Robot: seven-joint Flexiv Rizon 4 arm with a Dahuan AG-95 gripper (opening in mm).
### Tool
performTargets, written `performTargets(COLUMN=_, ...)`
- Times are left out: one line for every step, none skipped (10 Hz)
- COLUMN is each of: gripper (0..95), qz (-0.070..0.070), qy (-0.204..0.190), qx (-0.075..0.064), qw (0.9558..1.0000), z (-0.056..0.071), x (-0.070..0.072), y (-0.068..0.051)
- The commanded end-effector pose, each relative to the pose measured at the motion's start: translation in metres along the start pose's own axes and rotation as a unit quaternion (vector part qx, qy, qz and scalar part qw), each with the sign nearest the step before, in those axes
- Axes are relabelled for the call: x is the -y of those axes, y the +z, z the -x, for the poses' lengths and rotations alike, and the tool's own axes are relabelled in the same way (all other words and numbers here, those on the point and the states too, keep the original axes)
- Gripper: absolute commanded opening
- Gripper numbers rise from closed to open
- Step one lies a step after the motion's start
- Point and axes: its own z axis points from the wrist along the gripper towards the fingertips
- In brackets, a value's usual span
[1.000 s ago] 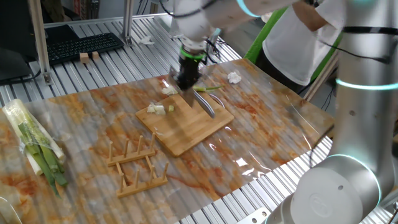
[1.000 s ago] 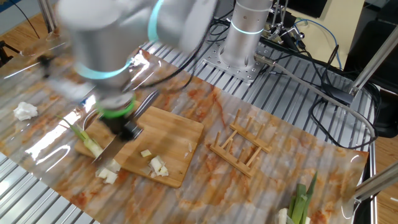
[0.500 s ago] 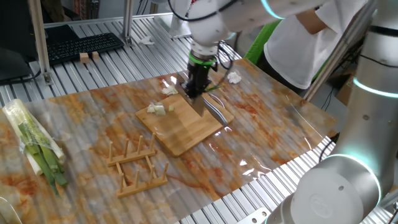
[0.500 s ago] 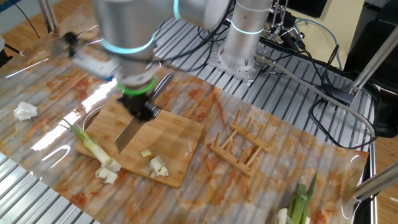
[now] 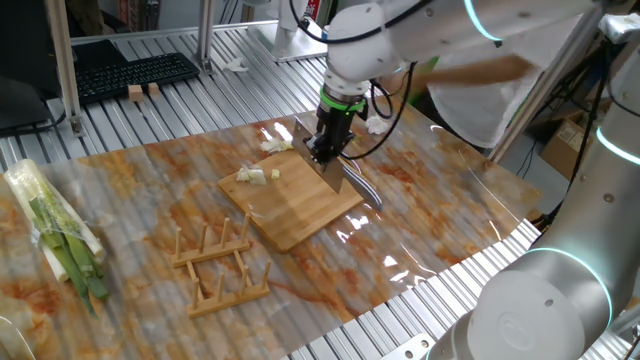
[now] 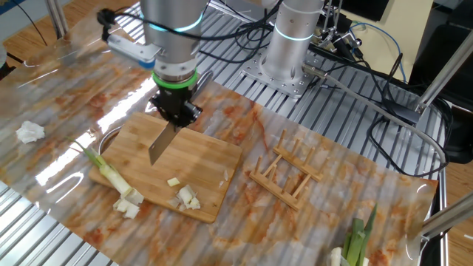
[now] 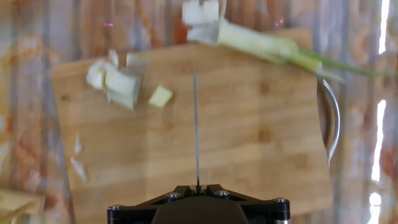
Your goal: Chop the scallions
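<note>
The scallions' slender white-to-green stalk [image 6: 104, 169] lies across the left edge of the wooden board [image 6: 207, 159], with its cut end by the corner. Short pale chunks [image 6: 188, 198] lie on the board's near side, and a few more [image 6: 126, 205] lie just off it. In the hand view the stalk [image 7: 267, 46] crosses the board's far edge and the chunks [image 7: 118, 81] sit at the upper left. My gripper [image 6: 176, 111] is shut on a knife [image 6: 161, 142]. The blade hangs above the board's middle, apart from the stalk, and shows edge-on [image 7: 196, 124] in the hand view.
A wooden rack [image 6: 284, 174] stands right of the board. A plastic-wrapped bundle of green-and-white stalks [image 5: 55, 230] lies at the table's right end. Crumpled white tissue [image 6: 29, 131] sits left of the stalk. A person [image 5: 480, 70] stands beyond the table. A metal ring [image 7: 333, 118] pokes out beside the board.
The gripper with the knife has lifted off the stalk end of the board and moved back over the board's middle. The stalk and chunks stay put.
</note>
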Motion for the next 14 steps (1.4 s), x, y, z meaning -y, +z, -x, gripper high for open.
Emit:
performTargets(gripper=0.0, qz=0.000, qy=0.000, qx=0.002, qw=1.0000, z=-0.0046, x=0.0000, y=-0.0038)
performTargets(gripper=0.0, qz=0.000, qy=0.001, qx=0.002, qw=1.0000, z=-0.0046, x=0.0000, y=-0.0038)
performTargets(gripper=0.0, qz=0.001, qy=0.002, qx=0.000, qw=1.0000, z=-0.0046, x=0.0000, y=-0.0038)
performTargets(gripper=0.0, qz=0.004, qy=0.004, qx=-0.001, qw=1.0000, z=-0.0046, x=0.0000, y=-0.0038)
performTargets(gripper=0.0, qz=0.004, qy=0.004, qx=-0.001, qw=1.0000, z=-0.0046, x=0.0000, y=-0.0038)
performTargets(gripper=0.0, qz=0.004, qy=0.003, qx=-0.001, qw=1.0000, z=-0.0046, x=0.0000, y=-0.0038)
performTargets(gripper=0.0, qz=0.005, qy=0.003, qx=-0.001, qw=1.0000, z=-0.0046, x=0.0000, y=-0.0038)
performTargets(gripper=0.0, qz=0.007, qy=0.004, qx=-0.001, qw=1.0000, z=-0.0046, x=0.0000, y=-0.0038)
performTargets(gripper=0.0, qz=0.009, qy=0.006, qx=-0.001, qw=0.9999, z=-0.0046, x=-0.0001, y=-0.0038)
performTargets(gripper=0.0, qz=0.008, qy=0.006, qx=-0.002, qw=0.9999, z=-0.0047, x=-0.0002, y=-0.0037)
performTargets(gripper=0.0, qz=0.009, qy=0.009, qx=-0.003, qw=0.9999, z=-0.0048, x=-0.0006, y=-0.0036)
performTargets(gripper=0.0, qz=0.009, qy=0.004, qx=-0.001, qw=0.9999, z=-0.0048, x=-0.0007, y=-0.0036)
performTargets(gripper=0.0, qz=0.007, qy=-0.003, qx=0.000, qw=1.0000, z=-0.0043, x=0.0007, y=-0.0042)
performTargets(gripper=0.0, qz=0.007, qy=-0.006, qx=0.000, qw=1.0000, z=-0.0034, x=0.0034, y=-0.0048)
